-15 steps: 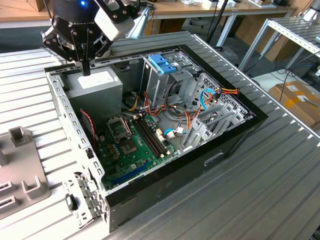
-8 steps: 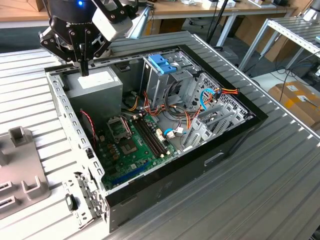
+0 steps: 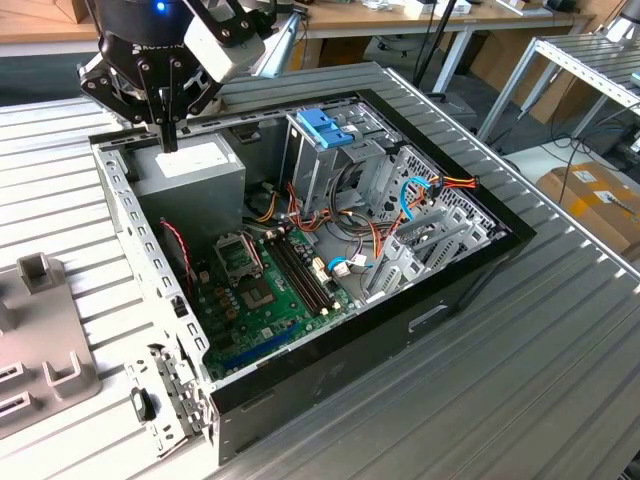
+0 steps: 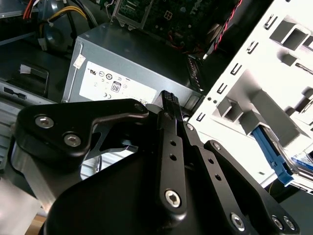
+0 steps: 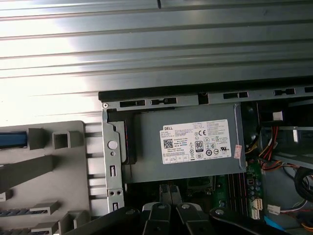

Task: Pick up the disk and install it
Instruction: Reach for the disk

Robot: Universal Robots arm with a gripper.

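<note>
The black pincer [image 3: 168, 138] hangs with its two fingers pressed together and holds nothing. It points down just above the big grey metal power-supply box with a white label [image 3: 195, 170], close to one corner of the open black computer case [image 3: 470, 270]. In the first wrist view the pincer [image 4: 168, 98] [image 5: 168, 205] shows at the long edge of the box [image 4: 132, 63] [image 5: 186, 147] that is nearest to the motherboard.

There is one pincer, one power-supply box, one case, one green motherboard [image 3: 270, 290] and one blue plastic bracket [image 3: 325, 125] on top of the metal drive cage. Outside the case, at the exterior view's left, lies one light grey plastic holder with upright blocks [image 3: 45, 340].

Above the box the air is open. The case wall rises between the pincer and the holder. The ribbed metal table [image 3: 500, 400] carries the case and the holder.

The disk [image 5: 11, 138] sits in the grey holder [image 5: 54, 166], and I see of it mainly a light-blue strip along its edge. In the second wrist view the disk [image 4: 271, 154] lies between the blocks of the holder [image 4: 254, 88]. It is outside the case, beyond the wall, well apart from the pincer.
</note>
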